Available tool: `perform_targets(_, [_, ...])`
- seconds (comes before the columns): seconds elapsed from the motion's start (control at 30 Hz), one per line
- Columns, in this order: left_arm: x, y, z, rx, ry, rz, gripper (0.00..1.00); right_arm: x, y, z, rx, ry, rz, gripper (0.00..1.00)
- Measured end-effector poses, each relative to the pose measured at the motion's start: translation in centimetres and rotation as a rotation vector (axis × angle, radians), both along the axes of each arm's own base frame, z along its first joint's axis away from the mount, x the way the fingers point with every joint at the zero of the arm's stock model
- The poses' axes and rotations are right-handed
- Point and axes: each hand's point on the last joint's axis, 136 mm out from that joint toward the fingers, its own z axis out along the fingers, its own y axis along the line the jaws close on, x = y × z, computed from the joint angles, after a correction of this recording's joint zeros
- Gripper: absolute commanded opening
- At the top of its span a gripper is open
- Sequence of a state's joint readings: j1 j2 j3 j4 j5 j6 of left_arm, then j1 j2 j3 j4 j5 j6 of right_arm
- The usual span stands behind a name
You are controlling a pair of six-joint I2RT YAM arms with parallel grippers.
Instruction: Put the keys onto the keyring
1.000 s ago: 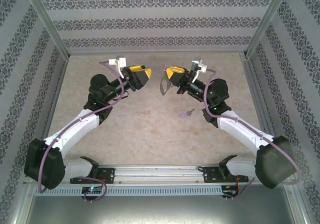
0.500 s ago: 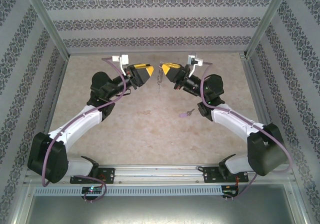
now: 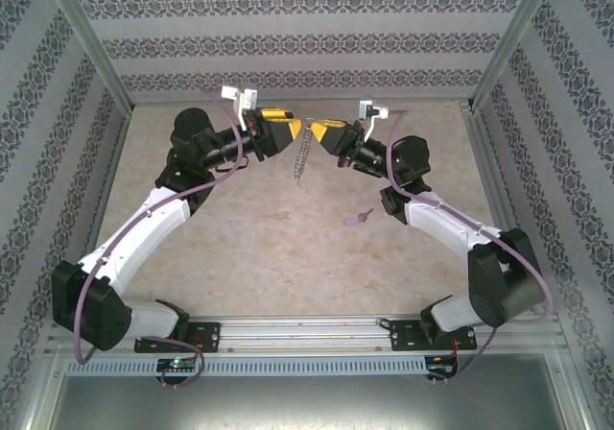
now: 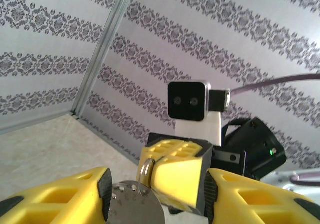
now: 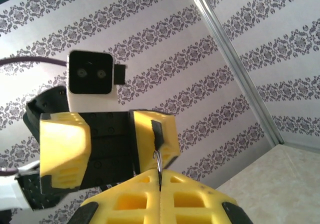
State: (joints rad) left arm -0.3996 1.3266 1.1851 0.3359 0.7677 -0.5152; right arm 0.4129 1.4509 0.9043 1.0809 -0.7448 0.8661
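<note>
The keyring, a dark metal loop with chain links, hangs in the air at mid-back. My right gripper is shut on its top. In the right wrist view the ring's thin wire sticks up from the closed yellow gripper. My left gripper faces it tip to tip and stands open. In the left wrist view its fingers straddle the right gripper's tip, the silver ring and a round metal tag. The lilac-headed key lies on the table, below the right arm.
Patterned walls enclose the beige table on three sides, with metal corner posts. Both arms reach high toward the back wall. A rail runs along the near edge between the arm bases.
The left gripper has risen toward the back and the two have come together. The keyring still hangs between them, and the left fingers now flank the right gripper's tip.
</note>
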Motion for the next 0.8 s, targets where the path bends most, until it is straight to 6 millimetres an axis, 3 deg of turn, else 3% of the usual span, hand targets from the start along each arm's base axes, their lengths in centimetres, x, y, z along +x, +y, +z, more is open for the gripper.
perform_targets(0.43, [-0.1, -0.8, -2.8, 0.134, 0.066, -0.063, 0.43, -0.2, -0.4, -1.3, -0.046, 0.029, 0.075, 0.00])
perform_targets(0.8, [0.5, -0.8, -4.5, 0.030, 0.158, -0.051, 0.36, 0.0, -0.6, -1.8, -0.032, 0.052, 0.055, 0.00])
